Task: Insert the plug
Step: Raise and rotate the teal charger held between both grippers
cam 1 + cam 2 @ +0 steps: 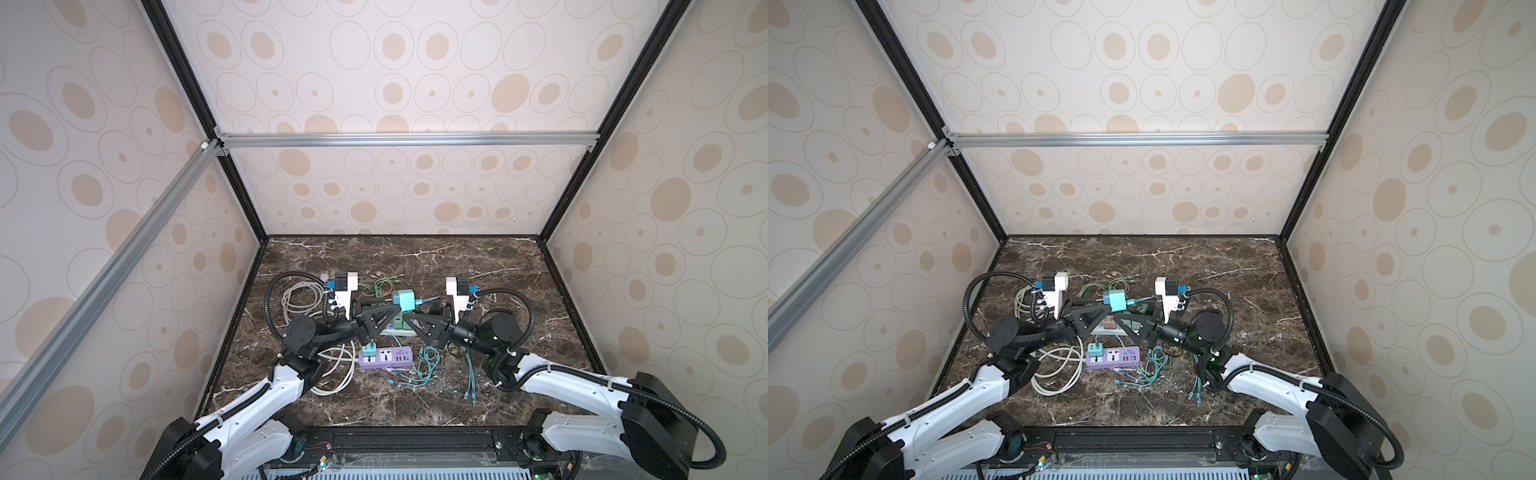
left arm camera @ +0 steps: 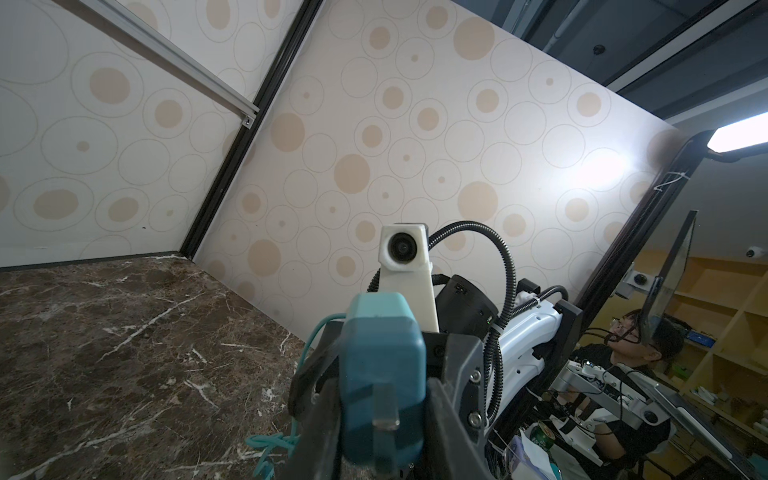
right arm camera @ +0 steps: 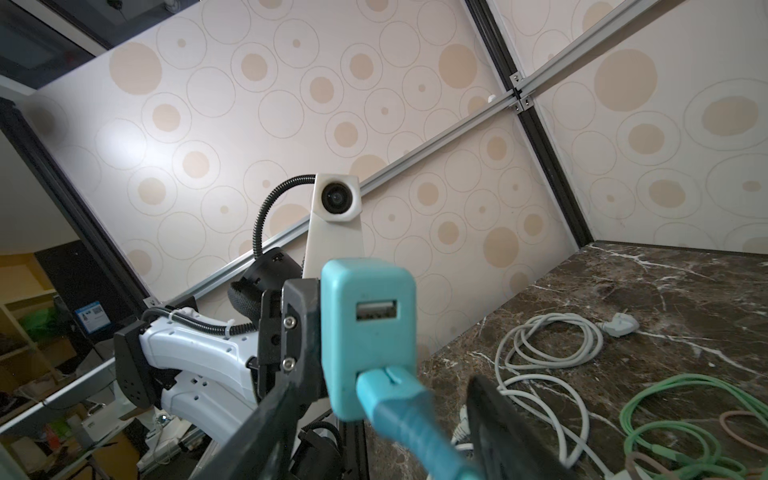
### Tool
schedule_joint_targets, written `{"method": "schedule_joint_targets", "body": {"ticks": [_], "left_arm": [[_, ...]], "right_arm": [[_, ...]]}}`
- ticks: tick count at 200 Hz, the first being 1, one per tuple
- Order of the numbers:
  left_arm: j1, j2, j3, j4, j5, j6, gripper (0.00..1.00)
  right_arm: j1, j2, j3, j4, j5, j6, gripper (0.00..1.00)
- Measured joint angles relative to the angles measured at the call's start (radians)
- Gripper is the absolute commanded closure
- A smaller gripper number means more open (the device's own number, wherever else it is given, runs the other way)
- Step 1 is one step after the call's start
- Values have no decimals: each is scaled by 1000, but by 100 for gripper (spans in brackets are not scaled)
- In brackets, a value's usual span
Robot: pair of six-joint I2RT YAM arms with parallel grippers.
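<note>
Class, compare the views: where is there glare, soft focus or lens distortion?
Left wrist view: the lamp throws a glare patch on the wall panel, leaving the teal adapter dim. Right wrist view: the teal cable plug, close to the lens, is blurred. Both top views: even light, but the black frame posts splay outward.

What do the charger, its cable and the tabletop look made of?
Charger: teal moulded plastic, matte, rounded corners; port lined in shiny metal. Cable: smooth teal plastic plug, sleeve apparently braided fabric, though blurred. Tabletop: dark brown stone look with white veins, faint sheen; marble or printed laminate, cannot tell.
</note>
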Motion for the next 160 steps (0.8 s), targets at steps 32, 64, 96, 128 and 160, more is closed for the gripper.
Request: {"method": "schedule_joint_targets", "body": {"ticks": [32, 64, 96, 128, 160], "left_arm": [[-9, -5, -2, 20, 3, -2, 97], [-15, -5, -5, 35, 4, -2, 97], [-19, -5, -10, 49, 3, -7, 97], [-24, -1, -23, 69, 3, -19, 97], [-26, 3, -24, 80, 3, -24, 97]], "right_arm": [[0, 16, 21, 41, -22, 19, 44], [-1, 21, 41, 63, -31, 19, 46], [-1, 25, 43, 73, -44, 19, 53], [-1, 33, 44, 76, -50, 19, 58], [-1, 33, 44, 86, -52, 19, 61]]}}
